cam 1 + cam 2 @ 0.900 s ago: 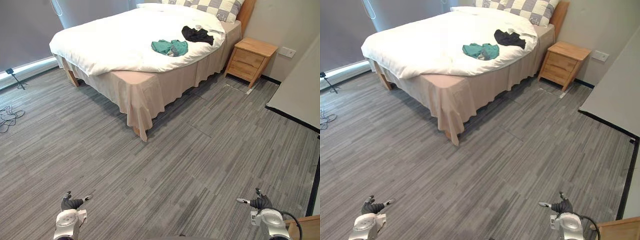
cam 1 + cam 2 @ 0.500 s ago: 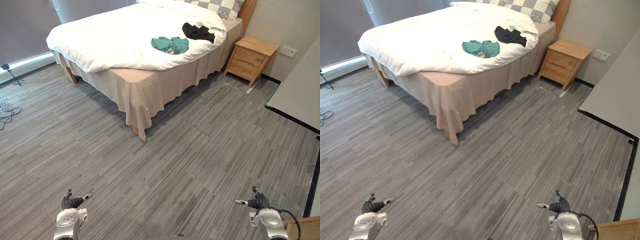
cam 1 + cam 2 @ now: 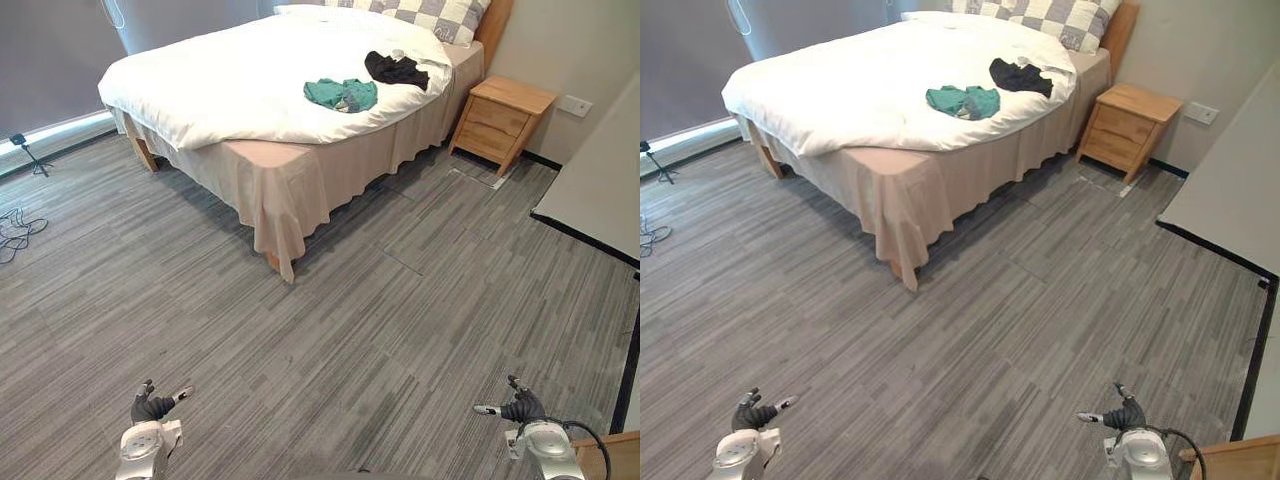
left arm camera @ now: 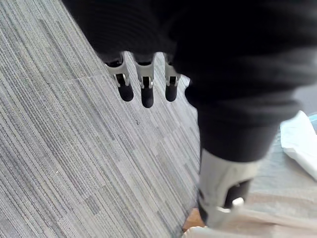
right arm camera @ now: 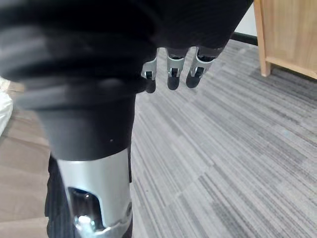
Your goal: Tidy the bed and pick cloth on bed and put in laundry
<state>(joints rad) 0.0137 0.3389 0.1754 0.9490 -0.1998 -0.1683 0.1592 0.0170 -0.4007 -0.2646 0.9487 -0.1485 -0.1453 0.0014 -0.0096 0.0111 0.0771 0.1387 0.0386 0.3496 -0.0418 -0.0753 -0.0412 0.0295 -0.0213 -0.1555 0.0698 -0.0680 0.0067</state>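
Note:
A green cloth (image 3: 341, 94) lies crumpled on the white duvet of the bed (image 3: 220, 80), toward its right side. Further up the bed, near the pillows, a black cloth (image 3: 396, 69) is bunched. Both my hands hang low over the grey floor, far from the bed. My left hand (image 3: 150, 410) is open and holds nothing; its fingers (image 4: 143, 91) are straight in the left wrist view. My right hand (image 3: 520, 408) is open too, with relaxed fingers (image 5: 171, 74) over bare floor.
Checked pillows (image 3: 440, 15) lean against the wooden headboard. A wooden nightstand (image 3: 502, 120) stands right of the bed. A pale slanted panel (image 3: 600, 190) fills the right edge, and a wooden corner (image 3: 615, 455) sits at the lower right. Open floor (image 3: 330, 330) lies between me and the bed.
The whole view has barely shifted, so the camera hardly moved. Both hands show at about the same height. The cloths lie as before.

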